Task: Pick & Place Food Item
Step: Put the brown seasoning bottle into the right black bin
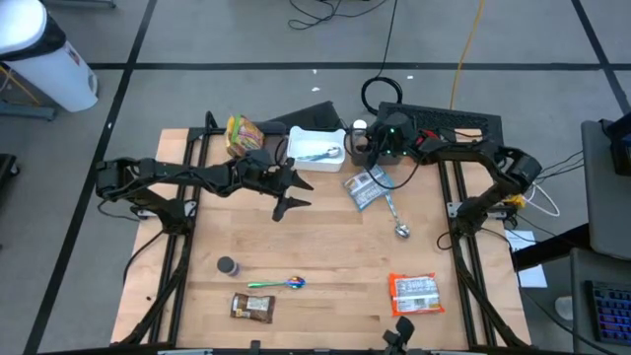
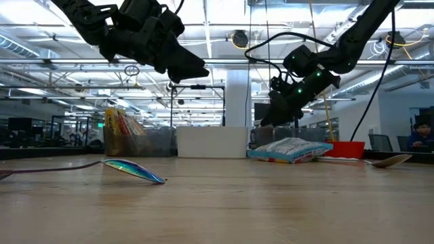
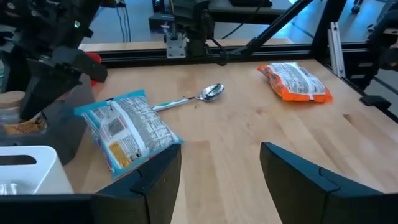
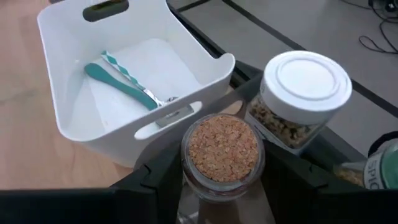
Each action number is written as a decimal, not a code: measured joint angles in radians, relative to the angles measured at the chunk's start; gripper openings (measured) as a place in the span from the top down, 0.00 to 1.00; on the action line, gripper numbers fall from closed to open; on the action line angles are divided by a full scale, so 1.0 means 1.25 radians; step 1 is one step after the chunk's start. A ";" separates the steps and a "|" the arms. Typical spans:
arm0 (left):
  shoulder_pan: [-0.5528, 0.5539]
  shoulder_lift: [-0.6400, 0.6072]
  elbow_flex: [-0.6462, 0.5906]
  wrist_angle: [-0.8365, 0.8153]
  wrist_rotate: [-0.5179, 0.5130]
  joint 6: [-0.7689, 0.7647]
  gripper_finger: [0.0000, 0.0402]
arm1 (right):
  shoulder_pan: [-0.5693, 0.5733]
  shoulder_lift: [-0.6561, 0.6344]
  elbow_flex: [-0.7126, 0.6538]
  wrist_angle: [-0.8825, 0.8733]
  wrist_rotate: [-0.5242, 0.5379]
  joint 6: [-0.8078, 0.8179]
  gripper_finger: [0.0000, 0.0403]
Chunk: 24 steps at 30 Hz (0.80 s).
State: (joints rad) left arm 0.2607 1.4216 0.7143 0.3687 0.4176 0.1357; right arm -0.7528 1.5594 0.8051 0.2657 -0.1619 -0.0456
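A large, brightly lit industrial workspace around a wooden worktop (image 1: pixel 325 256).

From above, the worktop stands on a grey floor (image 1: pixel 246 39) crossed by dark taped lines, with black cables (image 1: pixel 325 12) and a yellow cable (image 1: pixel 465 49) trailing beyond its far edge. A white bin (image 1: pixel 44 54) stands off its far left corner. At worktop height, the room behind shows a white pillar (image 2: pixel 237 102), ceiling beams with strip lights (image 2: pixel 217 30), and distant desks.

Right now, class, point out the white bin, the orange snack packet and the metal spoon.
white bin (image 4: pixel 74 37): right wrist view, on its far wall.
orange snack packet (image 1: pixel 415 294): high view, packet's middle.
metal spoon (image 3: pixel 211 92): left wrist view, on its bowl.
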 joint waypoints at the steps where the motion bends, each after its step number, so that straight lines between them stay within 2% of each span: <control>1: 0.000 0.000 0.000 0.000 0.000 0.000 0.44 | 0.000 0.006 0.000 0.005 0.000 0.000 0.58; 13: -0.001 0.000 0.000 0.000 0.000 -0.001 0.44 | 0.001 0.098 0.002 0.084 0.004 0.035 0.58; 24: -0.001 0.000 0.000 -0.001 0.000 -0.002 0.44 | 0.000 0.106 0.002 0.079 -0.021 0.034 0.58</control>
State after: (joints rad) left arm 0.2596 1.4220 0.7143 0.3679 0.4171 0.1329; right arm -0.7534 1.6924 0.8072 0.3641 -0.1885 -0.0033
